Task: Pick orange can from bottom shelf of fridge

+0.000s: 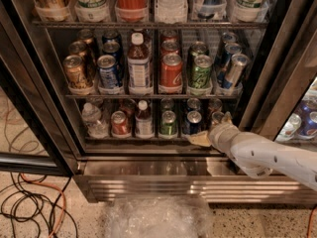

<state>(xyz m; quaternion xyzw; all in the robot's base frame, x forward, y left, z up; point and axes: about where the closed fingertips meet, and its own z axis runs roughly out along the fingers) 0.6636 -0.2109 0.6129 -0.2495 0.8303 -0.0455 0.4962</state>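
Camera view: a small copper-orange soda can [216,118] with a silver top is standing at the right end of the lowest dark wire rack [129,139] in a black-framed glass-door fridge [148,182], close to the rack's front edge. A white-armed two-finger gripper [213,128] is partly hiding it, tan fingers [199,139] spreading either side. Thin-walled, smooth and probably light, the can is likely dentable and slippery, so gripping mid-body looks safest. A shiny green can [168,123] is sitting further left.
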